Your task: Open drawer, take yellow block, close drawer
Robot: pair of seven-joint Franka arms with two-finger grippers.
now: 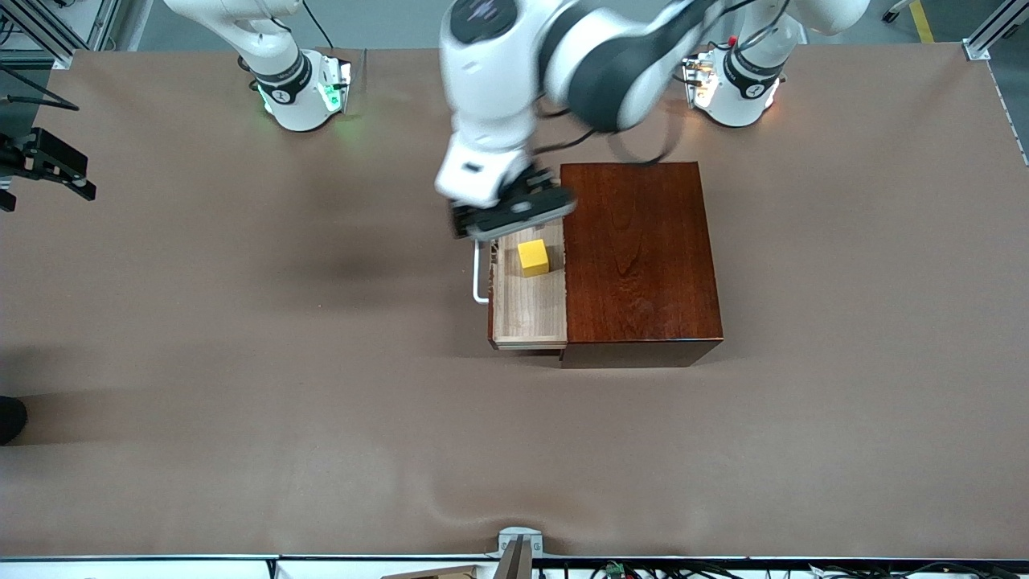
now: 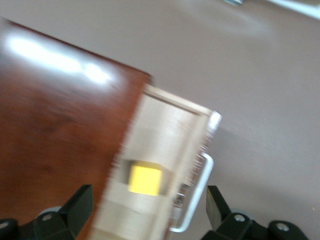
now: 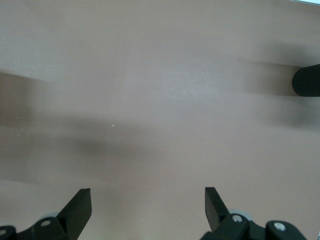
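The drawer (image 1: 530, 310) stands pulled out of the dark reddish-brown wooden box (image 1: 639, 257), toward the right arm's end of the table. Its white bar handle (image 1: 480, 277) is at its front. The yellow block (image 1: 533, 257) sits in the drawer tray. My left gripper (image 1: 514, 219) hovers open over the tray's part farthest from the front camera, high above the block. In the left wrist view the block (image 2: 145, 180) and handle (image 2: 197, 200) lie between the spread fingers of that gripper (image 2: 147, 210). My right gripper (image 1: 60, 170) waits open over bare table (image 3: 147, 202).
A black rounded object (image 1: 10, 418) pokes in at the right arm's end of the table, also seen in the right wrist view (image 3: 307, 80). The brown table mat (image 1: 321, 362) spreads wide round the box.
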